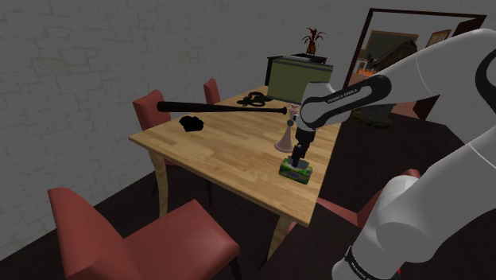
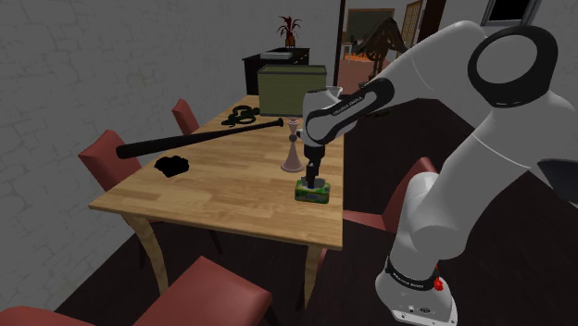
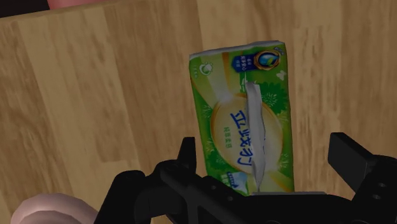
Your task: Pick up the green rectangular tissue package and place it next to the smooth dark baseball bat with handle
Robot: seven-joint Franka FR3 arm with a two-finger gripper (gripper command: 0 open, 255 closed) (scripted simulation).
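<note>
- The wooden table (image 1: 230,151) is standing among red chairs (image 1: 143,239), beside a grey brick wall (image 1: 63,64).
- The green tissue package (image 3: 245,114) is lying near the table's edge, well apart from the dark bat (image 1: 222,108).
- The gripper (image 3: 265,151) is hovering over the package, with its fingers standing apart on either side.

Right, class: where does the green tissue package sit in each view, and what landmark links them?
Shoulder view: tissue package, right of centre, below the end effector.
Second exterior view: package at centre, near the table's right edge.
Wrist view: package between the open fingers.
Shared landmark: the light wooden table under it.
</note>
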